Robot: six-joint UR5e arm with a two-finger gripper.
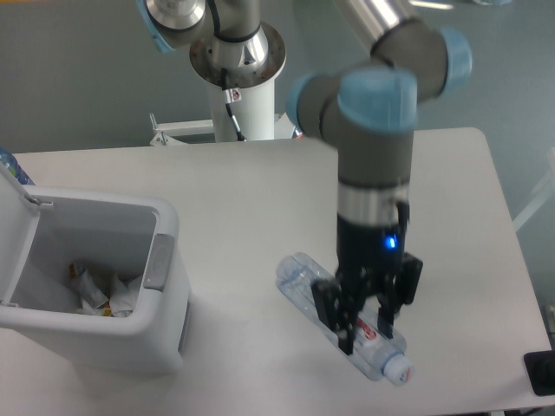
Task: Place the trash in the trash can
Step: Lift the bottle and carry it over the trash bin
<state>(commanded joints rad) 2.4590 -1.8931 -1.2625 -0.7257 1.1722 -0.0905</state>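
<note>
My gripper point(365, 327) is shut across the clear plastic water bottle point(303, 282), near its capped end. The bottle lies slanted, its base up left and its white cap point(398, 371) down right, with a bit of pink label showing between the fingers. Bottle and gripper look larger than before, as if raised off the table. The white trash can point(165, 260) stands open at the left, its lid point(13, 238) swung back. The crumpled white carton point(91, 290) lies inside it with other scraps.
The robot's white pedestal point(238, 78) stands behind the table's far edge. A black object point(539, 373) sits at the lower right corner. A blue-topped item point(10, 166) shows at the left edge behind the bin.
</note>
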